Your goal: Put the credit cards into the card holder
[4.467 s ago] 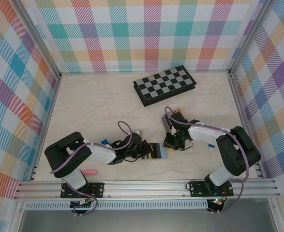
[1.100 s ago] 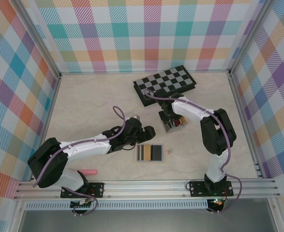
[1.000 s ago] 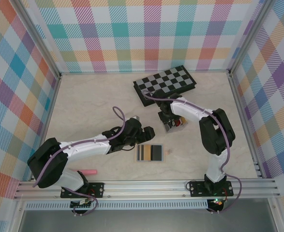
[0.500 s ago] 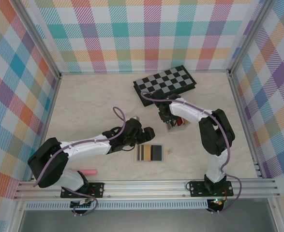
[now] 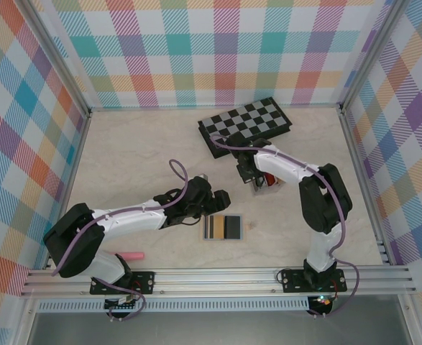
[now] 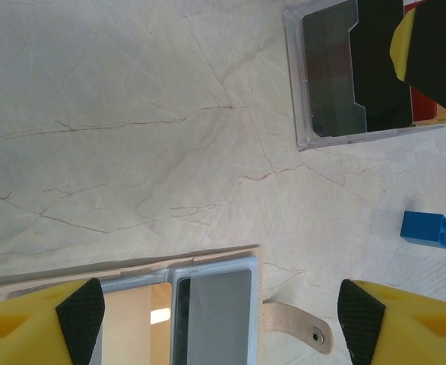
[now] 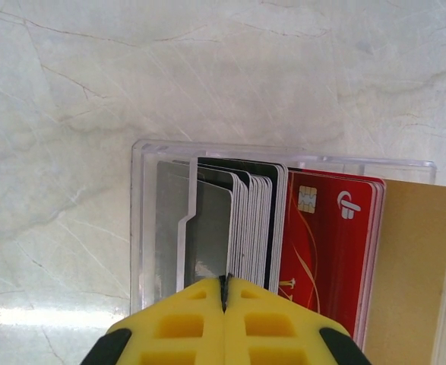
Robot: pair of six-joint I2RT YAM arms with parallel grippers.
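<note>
Credit cards, thin plastic rectangles with a red card face up among them, sit packed in a clear plastic tray on the pale marbled table, near the black-and-grey chequered board. Right gripper is directly over the stack, yellow fingers clenched tip to tip; cannot tell whether a card is pinched. Tan leather-like folding card holder lies open, well apart from the tray, with the left gripper over it, jaws spread wide and grasping nothing.
</note>
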